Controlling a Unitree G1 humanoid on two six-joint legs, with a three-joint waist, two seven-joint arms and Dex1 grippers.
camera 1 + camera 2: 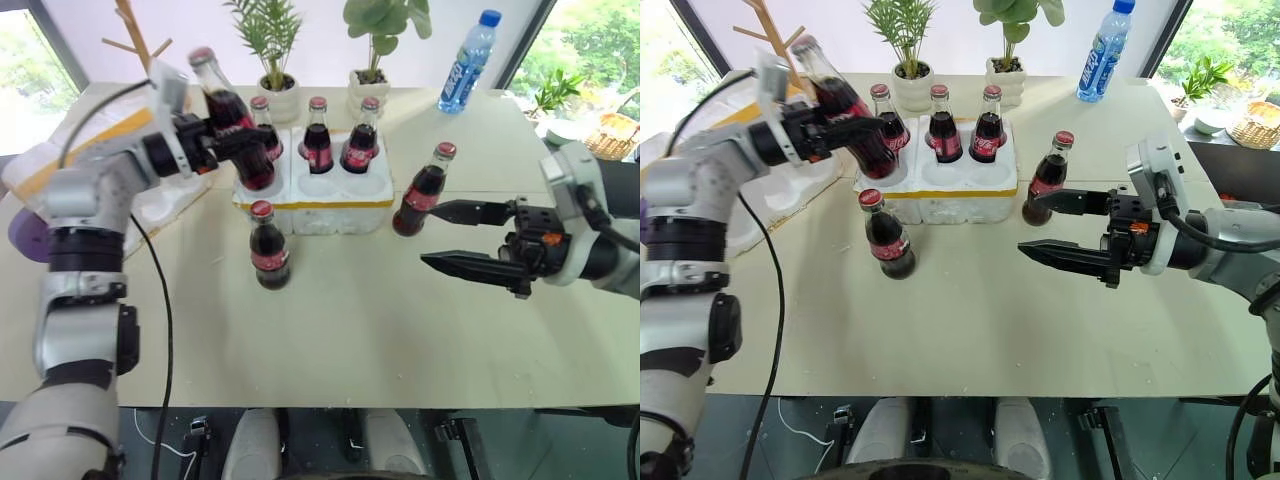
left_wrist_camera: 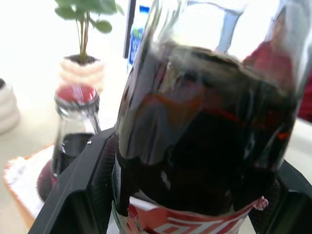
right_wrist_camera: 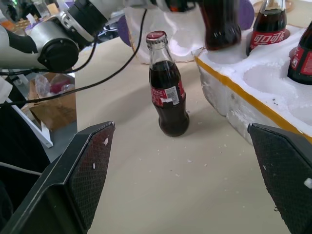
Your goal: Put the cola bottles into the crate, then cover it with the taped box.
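While a cola bottle is clamped between the fingers of the left hand, it is held tilted, cap leaning away to the robot's left, above the near-left corner of the crate, seemingly so that its base can be guided down into an unfilled well there. Three more bottles are seated upright in the crate's far row, which leaves the near wells free for what remains. Two bottles are not yet loaded: one is stood on the surface just in front of the crate, and another is stood beside the crate's right end. Close to that bottle the right hand is held level with its fingers spread wide and nothing between them, probably readied for a sideways grasp. Left of the crate, behind the left arm, the taped box is lying, kept aside until the crate is filled.
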